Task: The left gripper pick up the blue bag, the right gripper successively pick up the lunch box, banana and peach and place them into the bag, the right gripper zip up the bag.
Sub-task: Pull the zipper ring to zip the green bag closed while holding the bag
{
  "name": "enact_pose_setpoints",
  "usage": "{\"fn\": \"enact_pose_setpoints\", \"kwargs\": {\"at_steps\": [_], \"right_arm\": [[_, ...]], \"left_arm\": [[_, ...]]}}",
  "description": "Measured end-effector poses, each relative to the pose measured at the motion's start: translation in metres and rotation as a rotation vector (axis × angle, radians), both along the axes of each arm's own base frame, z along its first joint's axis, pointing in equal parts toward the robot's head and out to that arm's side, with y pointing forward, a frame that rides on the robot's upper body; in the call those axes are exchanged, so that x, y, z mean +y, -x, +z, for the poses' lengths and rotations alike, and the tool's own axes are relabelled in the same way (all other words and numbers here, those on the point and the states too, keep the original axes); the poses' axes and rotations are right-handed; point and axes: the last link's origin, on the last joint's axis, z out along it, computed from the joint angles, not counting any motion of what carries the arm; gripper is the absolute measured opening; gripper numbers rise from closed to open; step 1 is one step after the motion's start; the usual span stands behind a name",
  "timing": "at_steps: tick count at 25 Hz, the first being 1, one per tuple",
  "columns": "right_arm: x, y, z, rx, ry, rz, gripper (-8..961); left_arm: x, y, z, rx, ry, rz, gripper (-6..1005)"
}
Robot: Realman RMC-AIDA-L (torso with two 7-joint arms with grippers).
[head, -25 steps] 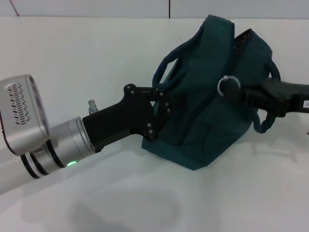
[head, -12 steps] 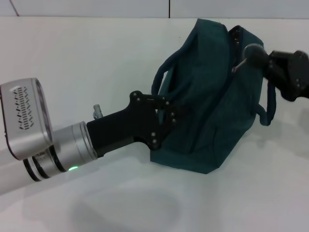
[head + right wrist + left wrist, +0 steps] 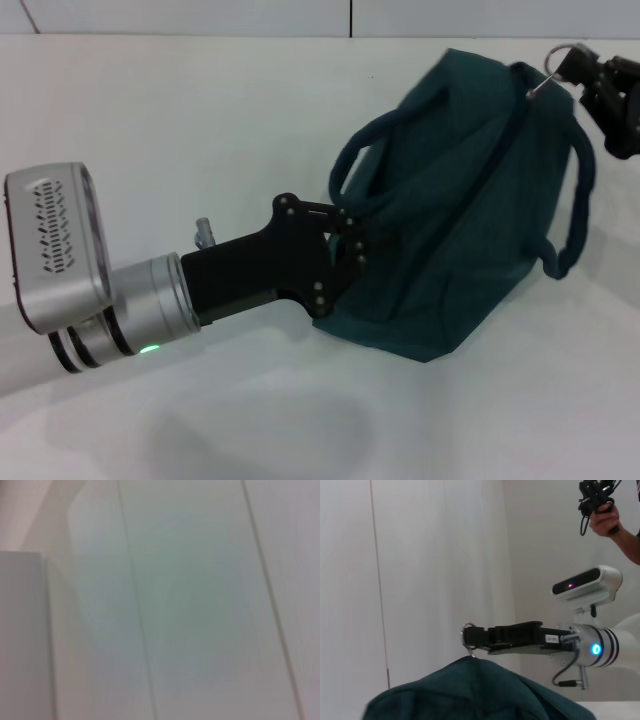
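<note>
In the head view, the left gripper (image 3: 352, 243) is nearest, coming in from about 8 o'clock with its silver wrist and a small green light. Its black claw is pressed together just below the near loop handle (image 3: 352, 165) of the blue bag (image 3: 450, 220), at the bag's left side, pinching the fabric there.

The blue bag stands on the white table (image 3: 200, 120), a little to the right of the middle, leaning so that its top goes toward 1 o'clock. Its mouth looks shut; a dark zipper line runs up the top edge to the far corner. The second handle (image 3: 575, 215) hangs down the bag's right side, at about 3 o'clock from the bag's centre.

Farthest, at about 1 o'clock, the right gripper (image 3: 578, 68) is at the bag's top corner. Its fingers are closed on the metal zipper pull (image 3: 553, 65), whose ring sticks out just beside the claw. The left wrist view shows this same claw (image 3: 470, 636) just above the bag's top (image 3: 470, 690), with the ring at its tip.
</note>
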Motion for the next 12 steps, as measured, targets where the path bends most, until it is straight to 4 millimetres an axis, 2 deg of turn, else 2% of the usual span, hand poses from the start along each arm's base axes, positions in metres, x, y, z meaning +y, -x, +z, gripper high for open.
{"fn": "enact_pose_setpoints", "kwargs": {"at_steps": [6, 12], "right_arm": [[0.007, -0.010, 0.000, -0.014, -0.103, -0.072, 16], [0.011, -0.019, 0.000, 0.000, -0.150, -0.151, 17]], "left_arm": [[0.006, 0.004, 0.008, -0.009, -0.036, 0.030, 14], [0.018, 0.013, 0.025, -0.064, -0.094, 0.128, 13]]}}
